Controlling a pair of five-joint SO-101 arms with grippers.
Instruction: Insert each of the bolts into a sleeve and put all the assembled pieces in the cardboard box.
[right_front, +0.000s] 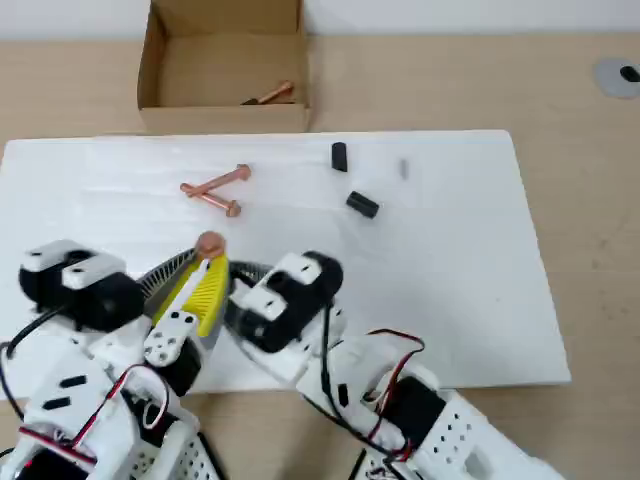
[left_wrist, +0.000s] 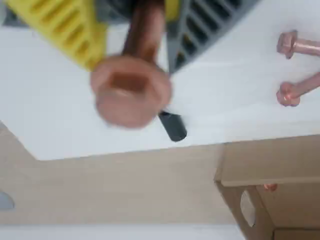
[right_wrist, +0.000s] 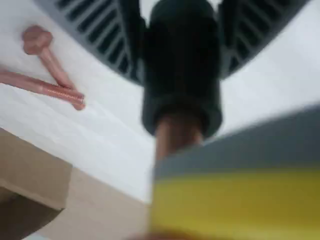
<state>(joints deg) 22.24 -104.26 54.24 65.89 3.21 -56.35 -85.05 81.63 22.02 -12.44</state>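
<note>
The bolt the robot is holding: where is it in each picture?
High view: the held bolt, copper head poking from the left gripper.
Left wrist view: head toward the camera, between yellow and grey fingers.
Right wrist view: its shank sticks out of the black sleeve.
Shared landmark: the two loose bolts lying in a V.

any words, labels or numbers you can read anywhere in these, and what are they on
None: no text can be read in any view.
The cardboard box, the white mat, the loose bolts and the loose sleeves show plain surfaces, with no lettering or numbers that I can make out.
</note>
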